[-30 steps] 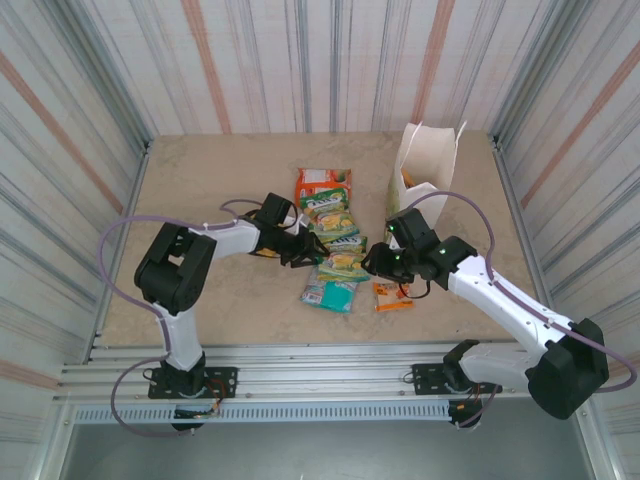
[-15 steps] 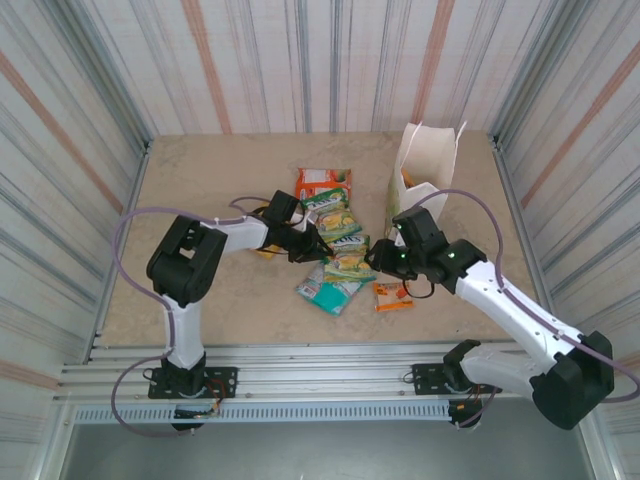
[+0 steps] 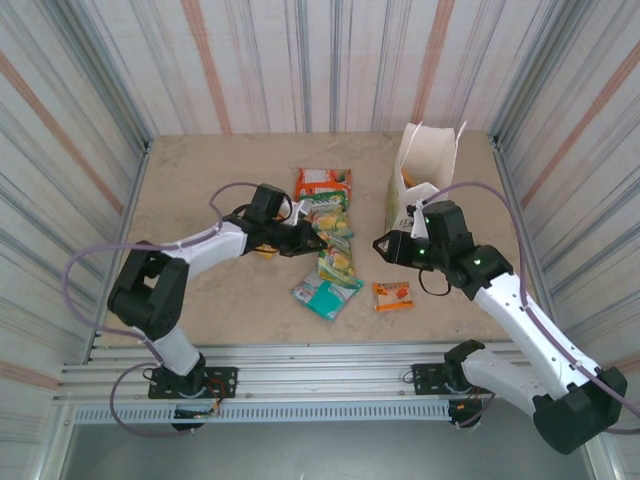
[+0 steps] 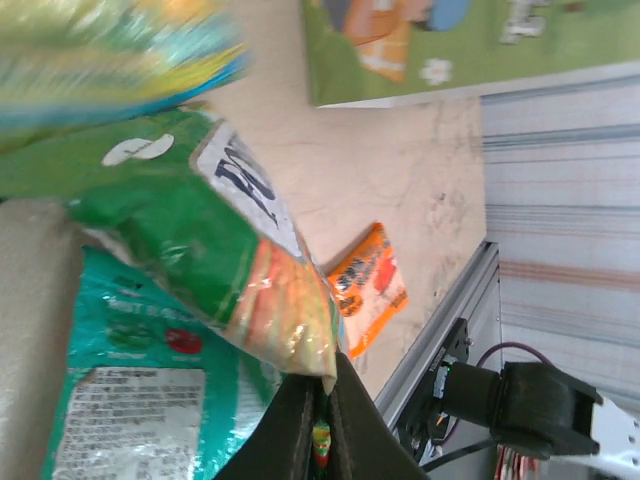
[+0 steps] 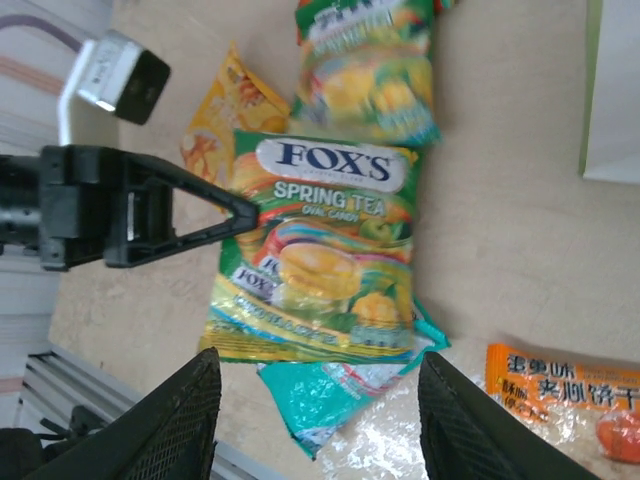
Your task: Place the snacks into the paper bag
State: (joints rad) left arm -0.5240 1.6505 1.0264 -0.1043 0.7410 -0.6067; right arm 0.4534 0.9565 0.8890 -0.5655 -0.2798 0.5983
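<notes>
Left gripper [image 3: 305, 240] is pinched down to basically no gap, and in the left wrist view its fingers [image 4: 305, 420] look clamped on the corner of the Fox's packet [image 4: 230, 250]. From the right wrist cam the same gripper's pointed tip [image 5: 245, 212] sits right at that packet's left edge [image 5: 320, 250].

Right gripper [image 3: 383, 246] is spread wide with nothing in it and hangs just to the right of the Fox's packet, between the snack pile and the paper bag [image 3: 425, 165].

The bag stands upright at the far right of the table [image 3: 200, 180], top open, well apart from the left gripper.

The rest of the snacks lie mid-table. The teal packet [image 3: 322, 297] is tucked partly under the Fox's packet. A small orange packet [image 3: 392, 295] lies flat just to the right of it, not touching. A yellow packet [image 5: 225, 115] sits beside the left gripper. Another green packet [image 5: 370, 70] lies just past the Fox's one, and an orange-red packet [image 3: 322, 181] is farthest back. Can't tell if the Fox's packet is lifted clear of the table.
</notes>
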